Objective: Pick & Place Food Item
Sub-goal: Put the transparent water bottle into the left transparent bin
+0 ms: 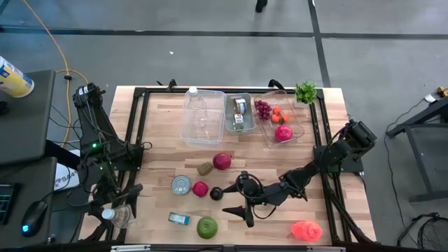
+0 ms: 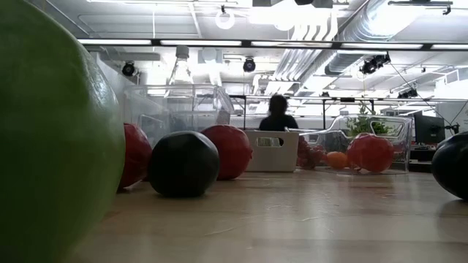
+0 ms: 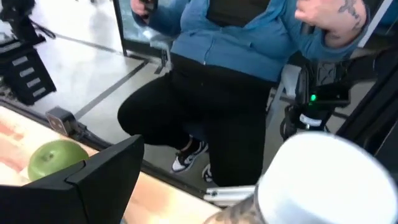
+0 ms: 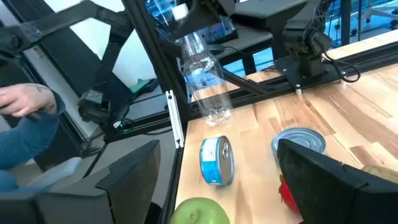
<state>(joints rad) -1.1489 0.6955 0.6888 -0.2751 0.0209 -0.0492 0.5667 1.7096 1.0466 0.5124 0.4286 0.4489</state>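
The right gripper (image 1: 236,213) hangs well above the table (image 1: 336,140) with its fingers spread and nothing between them. The green apple (image 1: 207,226) sits just left of it near the front edge, not touching. The left gripper (image 1: 119,210) is parked at the front-left corner, fingers spread around a clear bottle (image 1: 115,215).

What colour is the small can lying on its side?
Blue, with silver ends; the right wrist view shows it best.

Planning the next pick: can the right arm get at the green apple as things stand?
Probably yes. The right gripper hovers with jaws open beside the green apple, facing it, with bare table between; the small blue can lies off to one side.
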